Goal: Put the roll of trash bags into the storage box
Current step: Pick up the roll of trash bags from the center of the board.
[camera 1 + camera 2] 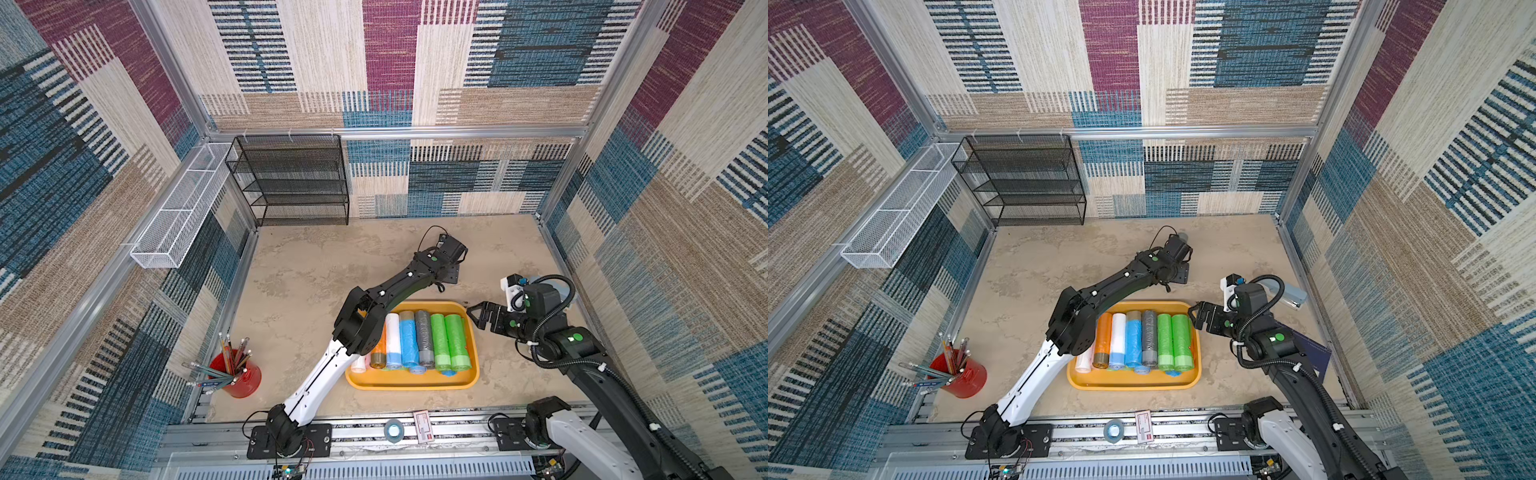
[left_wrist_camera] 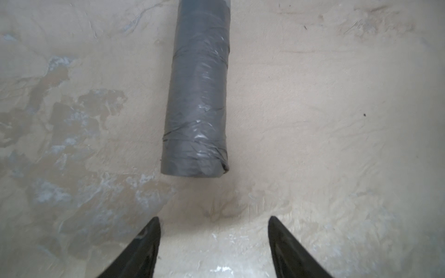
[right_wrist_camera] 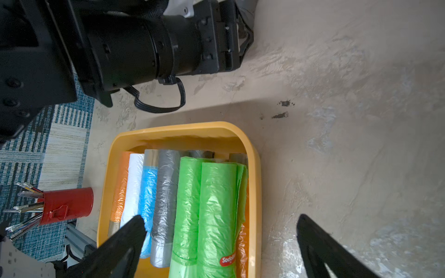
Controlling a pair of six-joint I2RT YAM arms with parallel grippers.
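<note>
A grey roll of trash bags [image 2: 197, 96] lies alone on the beige table. My left gripper [image 2: 213, 218] hovers just short of its near end, open and empty, in line with the roll. In both top views the left wrist [image 1: 446, 255] reaches past the far edge of the storage box and covers this roll. The storage box [image 1: 411, 383] [image 1: 1133, 380] is a yellow-orange tray holding several rolls side by side: orange, white, blue, grey [image 1: 424, 336] and two green [image 3: 212, 204]. My right gripper [image 1: 478, 316] [image 3: 220, 222] stands open and empty over the tray's far right corner.
A red cup of pencils [image 1: 239, 376] stands at the front left. A black mesh rack [image 1: 291, 183] and a white wire basket [image 1: 178, 216] line the back left. A blue-grey stapler [image 1: 1293, 297] and a dark notebook [image 1: 1314, 353] lie behind my right arm.
</note>
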